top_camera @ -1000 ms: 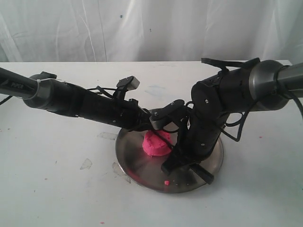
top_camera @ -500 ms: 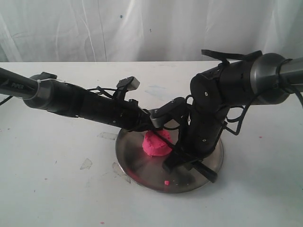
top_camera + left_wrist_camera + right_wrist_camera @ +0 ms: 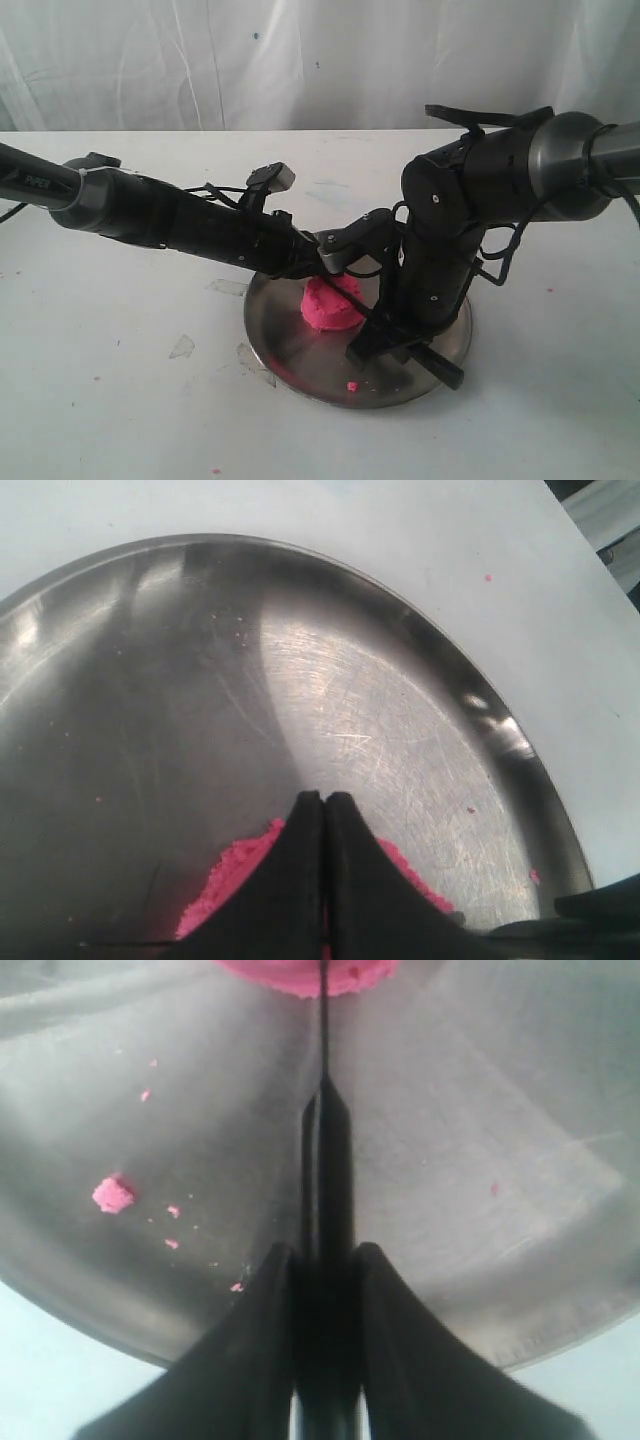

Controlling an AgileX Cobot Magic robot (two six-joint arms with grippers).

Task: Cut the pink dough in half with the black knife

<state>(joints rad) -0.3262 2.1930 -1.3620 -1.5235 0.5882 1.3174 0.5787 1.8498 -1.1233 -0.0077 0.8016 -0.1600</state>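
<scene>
The pink dough [image 3: 330, 304] is one domed lump on the steel plate [image 3: 285, 345]. My right gripper [image 3: 383, 338] is shut on the black knife [image 3: 440, 368], low over the plate's front right. In the right wrist view the knife [image 3: 325, 1150] sticks out between the fingers of this gripper [image 3: 325, 1255], and its thin blade reaches into the near edge of the dough [image 3: 290, 972]. My left gripper [image 3: 336, 252] is shut just above the dough's far side. Its closed tips [image 3: 325, 798] hide most of the dough [image 3: 225, 880]; I cannot tell whether they touch it.
A tiny pink crumb [image 3: 352, 385] lies near the plate's front rim, with more specks around it [image 3: 113, 1194]. Both black arms cross over the plate from either side. The white table [image 3: 120, 400] surrounds the plate, and a white curtain hangs behind.
The right arm has shifted slightly, carrying the knife handle a little toward the front right of the plate. The left gripper and the dough have hardly moved.
</scene>
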